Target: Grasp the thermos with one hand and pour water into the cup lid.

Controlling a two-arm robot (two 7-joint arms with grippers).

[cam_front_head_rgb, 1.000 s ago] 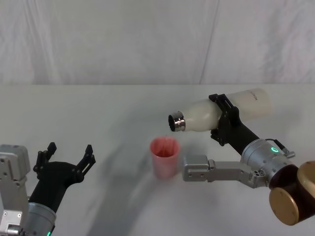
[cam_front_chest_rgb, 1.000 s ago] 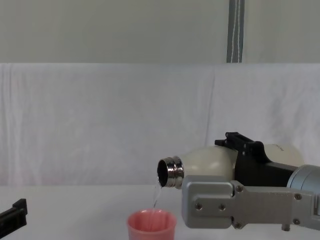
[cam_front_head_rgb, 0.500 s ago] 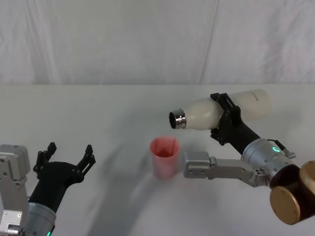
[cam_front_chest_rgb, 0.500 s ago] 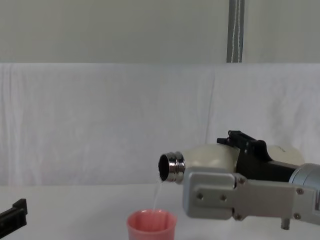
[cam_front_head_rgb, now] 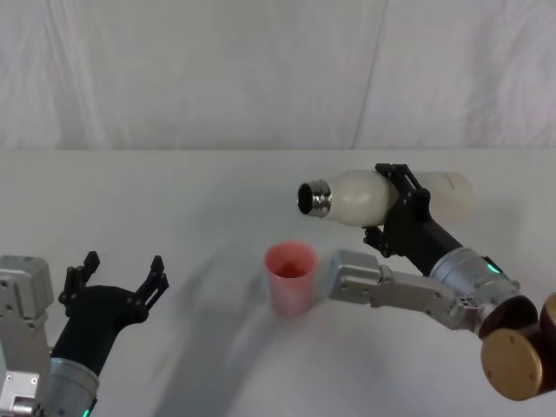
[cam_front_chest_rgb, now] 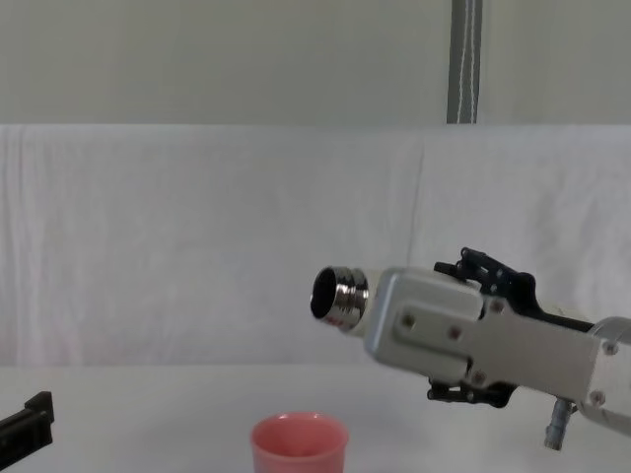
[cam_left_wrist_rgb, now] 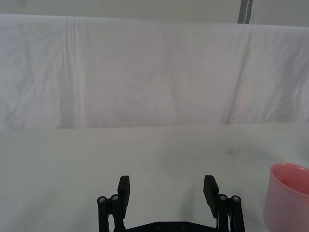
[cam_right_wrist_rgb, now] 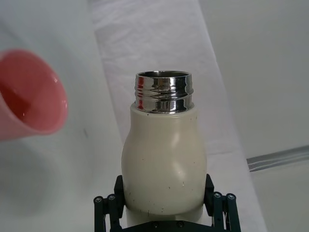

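While the right gripper [cam_front_head_rgb: 395,213] clamps the thermos [cam_front_head_rgb: 360,196] around its cream body, the bottle lies close to level above the white table [cam_front_head_rgb: 174,200], its steel neck pointing toward the robot's left. From the head view, the neck's open mouth sits above and just to the right of the cup lid [cam_front_head_rgb: 290,277], which stands upright on the table in front of the right arm. The chest view adds what the head view cannot: the neck is tipped slightly upward, clear air separates it from the pink cup (no stream visible between them). The right wrist view shows black fingers [cam_right_wrist_rgb: 106,208] pressed on either side of the bottle's lower body, and liquid lying in the cup's bottom. Low at the robot's left, the left gripper [cam_front_head_rgb: 117,276] hovers over the table, fingers spread wide with nothing between them, well apart from the cup.
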